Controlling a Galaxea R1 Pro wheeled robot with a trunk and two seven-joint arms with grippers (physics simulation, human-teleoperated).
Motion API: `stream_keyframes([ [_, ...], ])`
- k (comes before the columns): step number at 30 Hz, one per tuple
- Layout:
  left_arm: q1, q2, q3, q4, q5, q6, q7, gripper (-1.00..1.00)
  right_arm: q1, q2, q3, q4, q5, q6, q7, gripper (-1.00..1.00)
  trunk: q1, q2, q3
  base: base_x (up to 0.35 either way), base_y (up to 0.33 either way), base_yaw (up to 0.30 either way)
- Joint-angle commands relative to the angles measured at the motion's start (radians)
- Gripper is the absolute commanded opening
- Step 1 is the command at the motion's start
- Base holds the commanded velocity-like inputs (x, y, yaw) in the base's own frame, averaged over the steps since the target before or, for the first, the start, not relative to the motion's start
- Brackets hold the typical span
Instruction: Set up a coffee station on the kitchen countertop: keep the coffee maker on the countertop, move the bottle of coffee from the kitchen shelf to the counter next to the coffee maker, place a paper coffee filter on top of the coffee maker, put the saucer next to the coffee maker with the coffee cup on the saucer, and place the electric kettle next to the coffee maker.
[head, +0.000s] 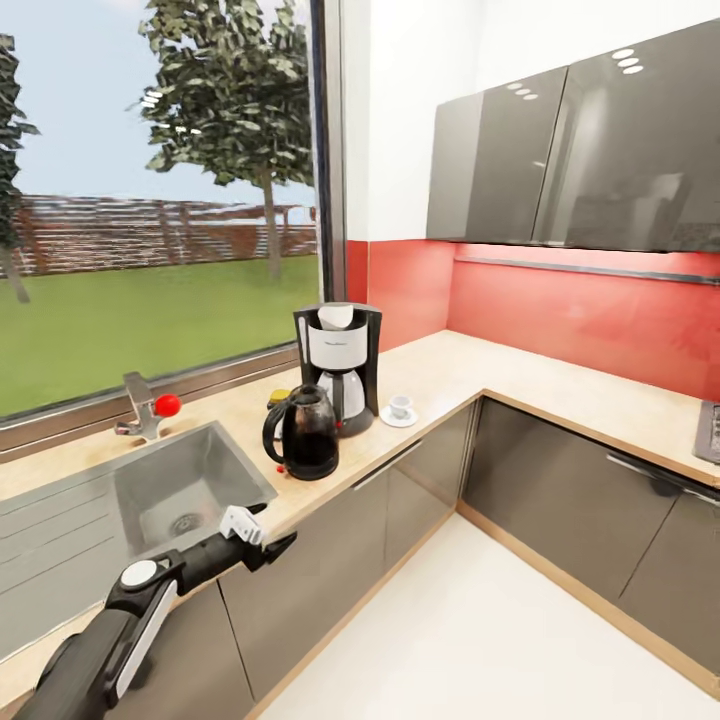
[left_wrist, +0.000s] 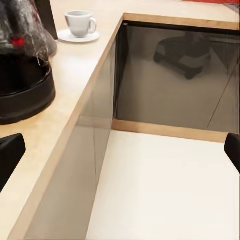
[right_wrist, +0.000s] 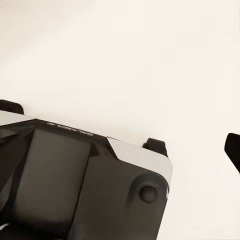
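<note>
Head view: electric kettle (head: 301, 433) sits on the countertop (head: 560, 390) just in front of the coffee maker (head: 338, 365), coffee cup (head: 400, 405) on its saucer (head: 399, 419) just beside the maker's other side. A yellow-lidded item (head: 278, 397) peeks out behind the kettle (probably the bottle of coffee, too hidden to confirm). A white thing sits in the maker's top, possibly the filter.

Kettle likely rigid, smooth-sided, fairly heavy; the looped handle (head: 270, 436) is the sensible hold. Cup likely light, hard and breakable; best taken at rim or handle.

Left gripper (head: 262, 541) hovers off the counter edge near the sink (head: 190, 490), apart from the kettle. Left wrist view shows its fingertips (left_wrist: 10, 152) spread wide, nothing between them, touching nothing. Right wrist view: one dark fingertip (right_wrist: 233, 149) over floor and robot base (right_wrist: 75, 180); its opening cannot be told.
</note>
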Motion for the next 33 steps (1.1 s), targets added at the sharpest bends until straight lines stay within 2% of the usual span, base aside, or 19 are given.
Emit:
stream_keyframes([
  [1, 0.000, 0.000, -0.001, -0.001, 0.006, 0.010, -0.002, 1.00, -0.001, 0.000, 0.006, -0.002, -0.001, 0.006, 0.002, 1.00, 0.001, -0.002, -0.002, 0.000, 0.000, -0.220],
  [23, 0.004, -0.008, -0.002, 0.021, 0.005, 0.009, 0.004, 1.00, -0.001, 0.000, 0.006, -0.002, -0.001, 0.006, 0.002, 1.00, 0.001, -0.002, -0.002, 0.000, 0.000, -0.257],
  [26, 0.016, -0.019, -0.002, 0.032, 0.003, 0.007, 0.003, 1.00, -0.001, 0.000, 0.006, -0.002, -0.001, 0.006, 0.002, 1.00, 0.001, -0.002, -0.002, 0.000, 0.000, -0.263],
  [33, 0.022, -0.027, -0.002, 0.044, 0.000, 0.004, 0.003, 1.00, -0.001, 0.000, 0.006, -0.002, 0.000, 0.006, 0.002, 1.00, 0.001, -0.002, -0.002, 0.000, 0.000, -0.263],
])
